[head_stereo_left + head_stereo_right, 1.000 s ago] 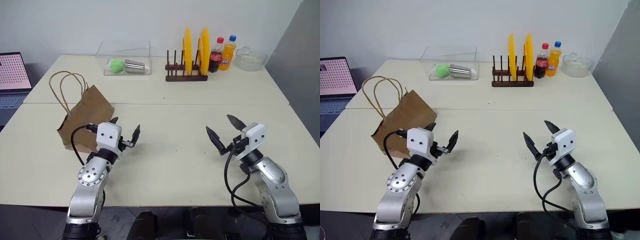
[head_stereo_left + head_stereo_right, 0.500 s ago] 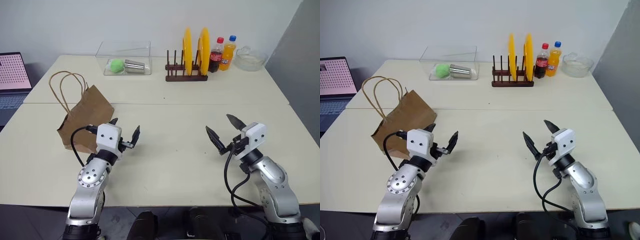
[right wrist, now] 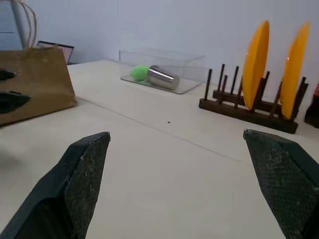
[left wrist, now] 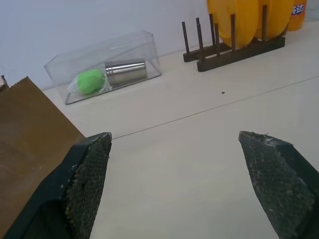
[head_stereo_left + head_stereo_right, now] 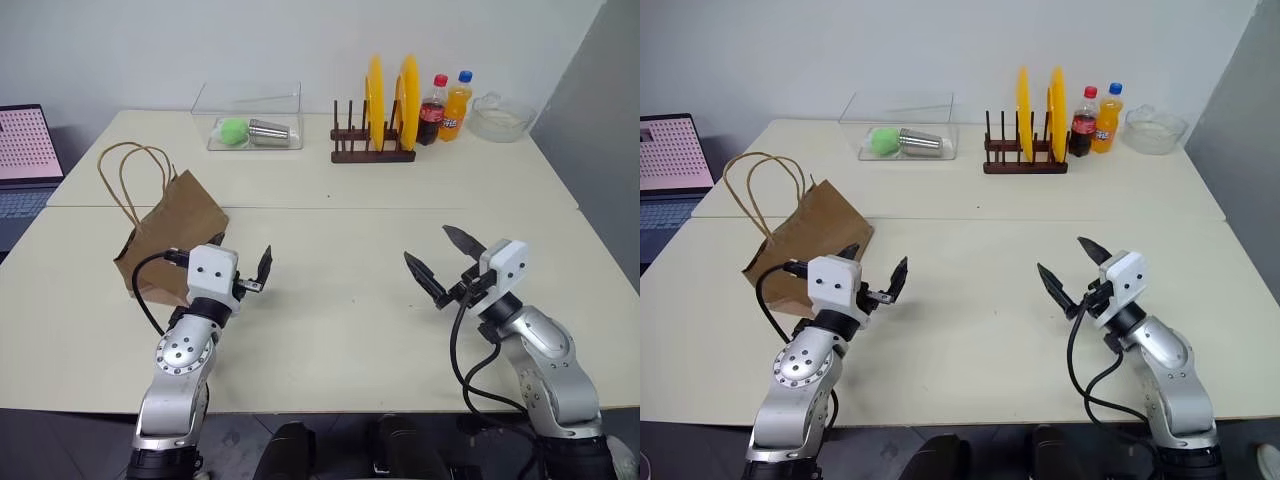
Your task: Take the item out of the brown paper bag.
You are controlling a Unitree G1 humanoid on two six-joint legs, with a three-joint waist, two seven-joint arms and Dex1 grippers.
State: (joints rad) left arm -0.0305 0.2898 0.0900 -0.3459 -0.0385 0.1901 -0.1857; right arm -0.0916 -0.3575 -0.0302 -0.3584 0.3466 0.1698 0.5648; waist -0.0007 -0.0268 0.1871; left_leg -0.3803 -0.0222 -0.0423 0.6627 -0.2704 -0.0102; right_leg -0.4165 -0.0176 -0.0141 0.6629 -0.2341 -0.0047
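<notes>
Brown paper bag [image 5: 172,235] is sitting at the near left of the cream worktop [image 5: 330,310], leaning, its two loop handles rising on its far-left side; its contents are hidden. In the head views, the left gripper [image 5: 244,268] is hovering just to the right of the bag's near corner, spread wide, gripping nothing. The right gripper [image 5: 438,262] is hovering over bare worktop at the near right, well apart from the bag, also spread wide with nothing between its fingers.

In the left wrist view, the left gripper's fingers [image 4: 84,174] are standing far apart over the worktop, with the bag's side just beside one of them.

In the right wrist view, the right gripper's fingers [image 3: 82,174] are gaping wide, touching nothing, and the bag is standing well off beyond them.
</notes>
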